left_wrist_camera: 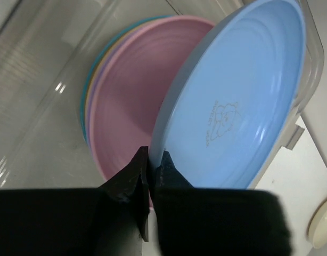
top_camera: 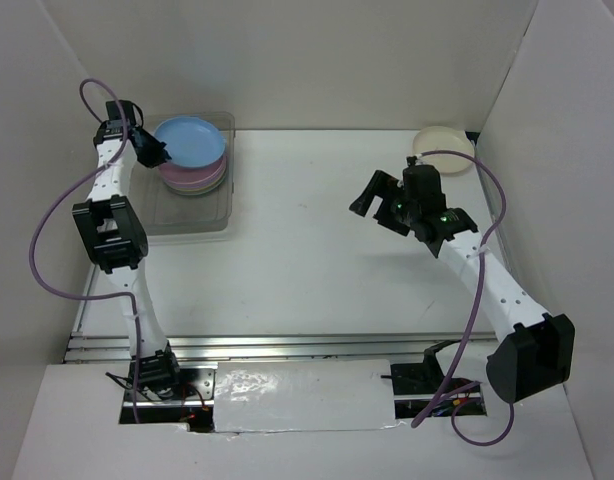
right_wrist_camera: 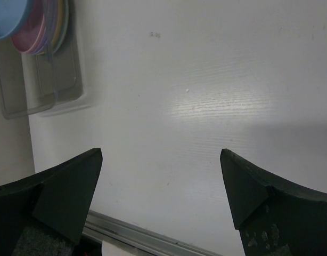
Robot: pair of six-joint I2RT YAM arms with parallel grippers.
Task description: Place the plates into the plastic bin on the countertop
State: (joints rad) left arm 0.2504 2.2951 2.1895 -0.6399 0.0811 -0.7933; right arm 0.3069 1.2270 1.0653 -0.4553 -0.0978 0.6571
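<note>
A white countertop (top_camera: 307,260) walled in white carries a clear plastic bin (top_camera: 202,225) at its far left, with a stack of plates inside and a blue plate (top_camera: 190,142) uppermost. A cream plate (top_camera: 445,147) lies in the far right corner. The left wrist view shows the left gripper (left_wrist_camera: 152,160) pinched tight on the blue plate's rim, the plate tilted over a pink plate (left_wrist_camera: 131,106). In the right wrist view, the right gripper (right_wrist_camera: 161,154) hangs spread wide over bare countertop, holding nothing.
</note>
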